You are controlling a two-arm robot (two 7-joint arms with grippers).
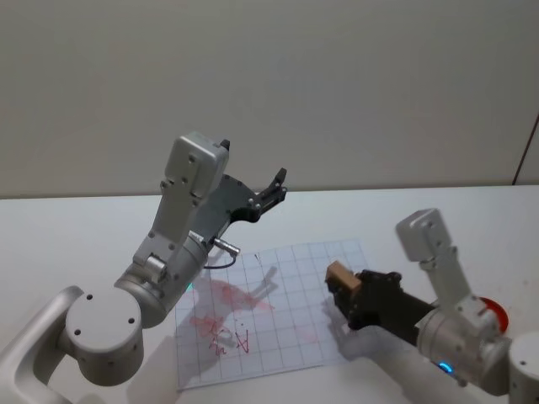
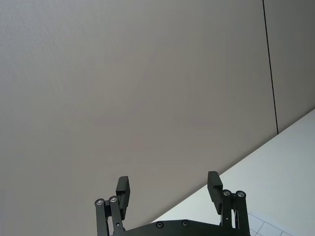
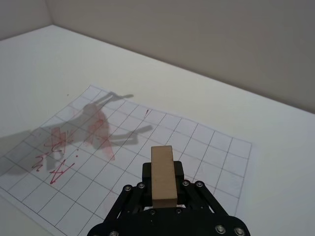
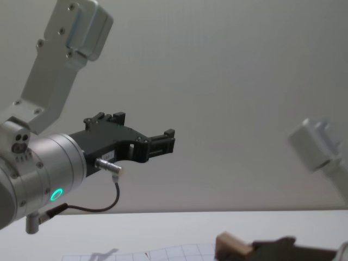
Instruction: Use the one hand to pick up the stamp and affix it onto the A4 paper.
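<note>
One stamp (image 1: 342,274), pinched by the right end effector (image 1: 352,296), hovers over the A4 paper (image 1: 286,332); a flat, vertical press looks best. Left end effector (image 1: 271,192) idles, spread.

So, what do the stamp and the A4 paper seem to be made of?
The stamp: probably unvarnished wood, matt light tan, with plain flat faces. The A4 paper: thin white paper, matt, printed with a grey grid and red marks.
</note>
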